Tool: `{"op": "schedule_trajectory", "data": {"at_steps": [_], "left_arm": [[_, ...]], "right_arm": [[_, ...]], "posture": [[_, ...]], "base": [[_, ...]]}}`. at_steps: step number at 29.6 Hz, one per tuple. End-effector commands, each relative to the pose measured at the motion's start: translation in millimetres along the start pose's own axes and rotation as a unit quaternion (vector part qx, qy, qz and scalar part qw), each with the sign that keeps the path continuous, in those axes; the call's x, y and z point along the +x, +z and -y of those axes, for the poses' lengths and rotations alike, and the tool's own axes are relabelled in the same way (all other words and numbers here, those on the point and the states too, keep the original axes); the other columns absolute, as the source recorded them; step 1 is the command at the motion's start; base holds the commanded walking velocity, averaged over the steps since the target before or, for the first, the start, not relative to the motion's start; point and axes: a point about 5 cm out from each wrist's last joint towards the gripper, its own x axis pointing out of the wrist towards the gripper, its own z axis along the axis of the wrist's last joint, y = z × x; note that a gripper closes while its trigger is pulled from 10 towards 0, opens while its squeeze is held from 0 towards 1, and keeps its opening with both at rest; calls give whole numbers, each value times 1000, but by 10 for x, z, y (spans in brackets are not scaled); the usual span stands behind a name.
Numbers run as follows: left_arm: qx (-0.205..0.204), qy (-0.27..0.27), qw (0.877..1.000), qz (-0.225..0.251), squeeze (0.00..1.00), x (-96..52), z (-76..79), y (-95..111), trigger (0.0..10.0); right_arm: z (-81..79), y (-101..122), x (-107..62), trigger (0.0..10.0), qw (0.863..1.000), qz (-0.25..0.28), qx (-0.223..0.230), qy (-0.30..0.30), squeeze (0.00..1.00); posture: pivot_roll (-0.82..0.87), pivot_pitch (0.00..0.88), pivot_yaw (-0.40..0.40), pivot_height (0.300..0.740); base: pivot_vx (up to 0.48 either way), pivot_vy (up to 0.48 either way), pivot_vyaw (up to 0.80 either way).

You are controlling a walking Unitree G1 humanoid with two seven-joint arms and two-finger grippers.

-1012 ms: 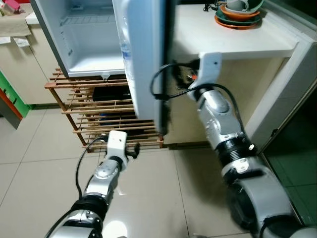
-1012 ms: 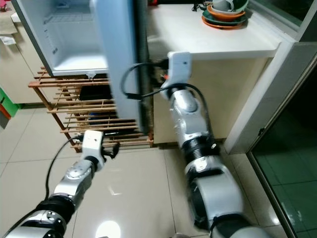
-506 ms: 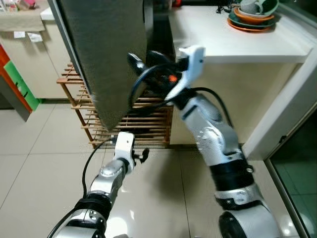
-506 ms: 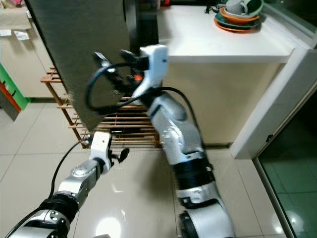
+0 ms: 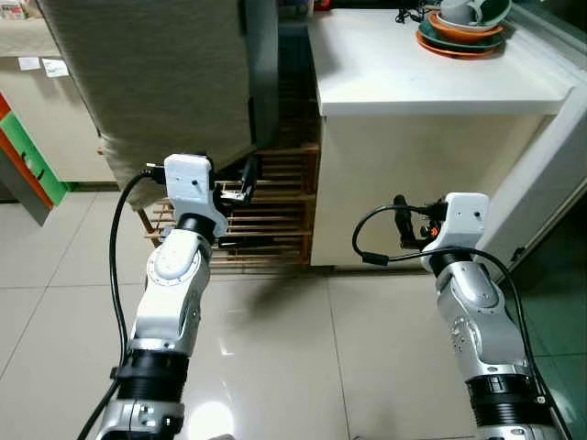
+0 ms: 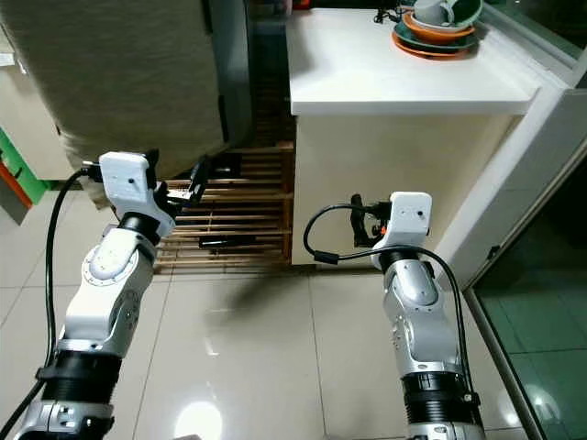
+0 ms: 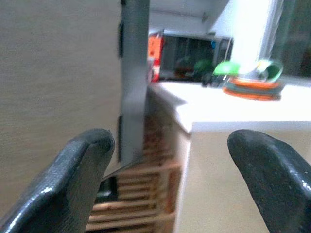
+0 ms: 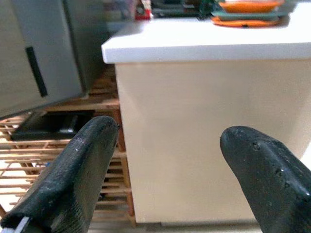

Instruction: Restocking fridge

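So the grey fridge (image 5: 156,73) sat on the left with its door shut, perched on a slatted wooden rack (image 5: 266,215). The left gripper (image 5: 240,181) was raised right by the fridge's lower corner, fingers (image 7: 73,184) spread apart, holding nothing. Right of that was the white table (image 5: 413,78) with stacked orange and green bowls (image 5: 459,23). The right gripper (image 5: 401,225) hovered in front of the table's cream side, fingers (image 8: 73,179) apart, empty too.

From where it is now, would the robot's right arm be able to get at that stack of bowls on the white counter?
Probably not without lifting first. The right gripper hangs low beside the counter's front, fingers open, while the stacked bowls sit up on the white counter near its far edge. Nothing else blocks the way.
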Motion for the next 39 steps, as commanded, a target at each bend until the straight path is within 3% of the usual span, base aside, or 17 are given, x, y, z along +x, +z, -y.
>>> {"op": "schedule_trajectory", "data": {"at_steps": [1, 7, 16, 17, 18, 29, 39], "left_arm": [[-3, 14, 1000, -7, 0, 30, -16, 24, 10000], [-14, 49, 997, -65, 0, 40, -95, -104, 10000], [-5, 63, 995, -80, 0, 17, -215, -127, 10000], [-4, 65, 995, -80, 0, 17, -223, -121, 10000], [-2, 66, 995, -80, 0, 17, -236, -113, 10000], [6, 74, 994, -83, 0, 67, -288, -87, 10000], [-12, 84, 993, -79, 0, 69, -266, -118, 10000]], "right_arm": [[-70, 84, 54, 10000, 1000, 20, -4, 11, 0], [-115, 171, 130, 10000, 999, 38, 4, 16, 0], [-206, 124, 93, 10000, 999, 41, 23, -1, 0], [-216, 124, 82, 10000, 999, 42, 26, -4, 875], [-231, 124, 73, 10000, 999, 45, 28, -4, 1000], [-286, 164, 64, 10000, 997, 69, 31, 6, 1000], [-336, 119, 39, 10000, 998, 59, 21, 32, 1000]], "posture": [[-106, 0, 32, 736], [-106, 0, 45, 736], [-99, 0, 57, 736], [-98, 0, 58, 736], [-95, 0, 61, 736], [-90, 0, 66, 736], [-90, 0, 28, 736]], "base": [[274, 394, 0], [311, 365, 0], [378, 295, 0], [382, 292, 0], [382, 289, 0], [374, 299, 0], [364, 313, 0]]}}
